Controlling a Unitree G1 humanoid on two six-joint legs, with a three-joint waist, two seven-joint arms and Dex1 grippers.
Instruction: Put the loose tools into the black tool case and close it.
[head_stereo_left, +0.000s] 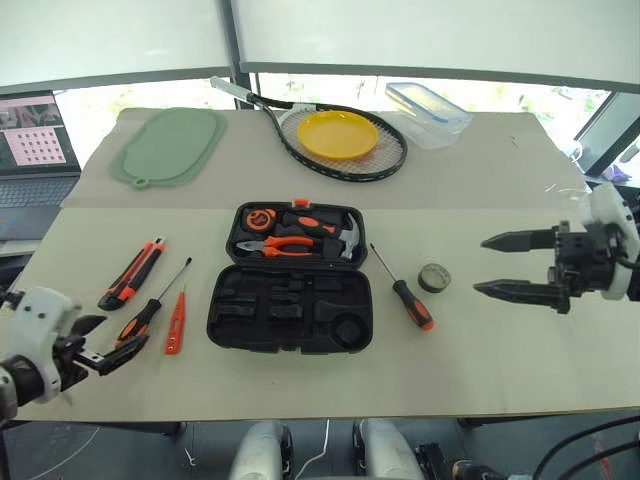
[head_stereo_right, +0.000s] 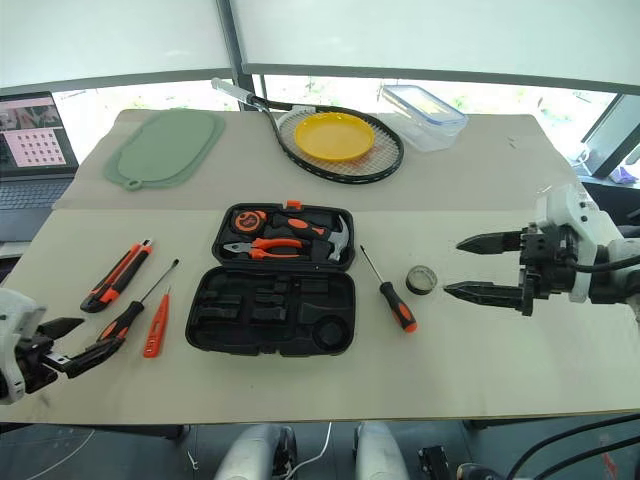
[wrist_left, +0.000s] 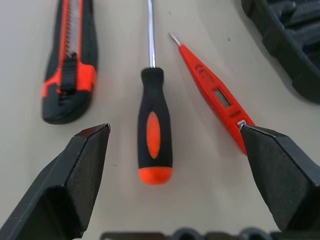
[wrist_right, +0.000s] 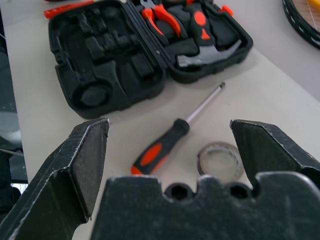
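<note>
Black tool case (head_stereo_left: 290, 305) lies open mid-bench, tools loose either side. Left tool (head_stereo_left: 112, 345) and right tool (head_stereo_left: 508, 265) gape wide, empty. Risk: left tool catches the tester screwdriver (wrist_left: 212, 92) beside the targeted screwdriver (wrist_left: 154, 135).

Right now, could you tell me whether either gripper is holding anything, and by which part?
Nothing is held. The left gripper and right gripper are both open and empty.
</note>
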